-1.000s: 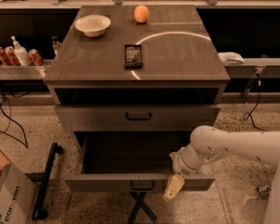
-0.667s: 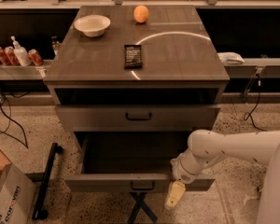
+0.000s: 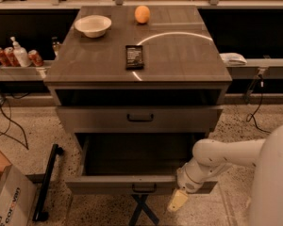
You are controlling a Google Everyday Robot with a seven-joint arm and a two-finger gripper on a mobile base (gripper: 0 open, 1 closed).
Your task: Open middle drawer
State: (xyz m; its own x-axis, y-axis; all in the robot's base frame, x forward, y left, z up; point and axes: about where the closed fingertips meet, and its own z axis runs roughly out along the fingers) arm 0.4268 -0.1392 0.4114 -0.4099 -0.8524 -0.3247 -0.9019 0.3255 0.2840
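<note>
The middle drawer is pulled far out of the grey-brown cabinet. Its low front faces me, with a small dark loop handle at centre, and the dark inside of the drawer shows behind it. My gripper hangs from the white arm at the drawer's front right corner. Its cream tip sits just below the lower edge of the front, to the right of the handle. It holds nothing that I can see.
A taller drawer front sits above, with a dark gap under the cabinet top. The top carries a white bowl, an orange and a dark packet. A cardboard box and a black bar lie on the floor at left.
My gripper has dropped from level with the middle drawer's front to just below its lower edge. The drawer stays pulled out as before.
</note>
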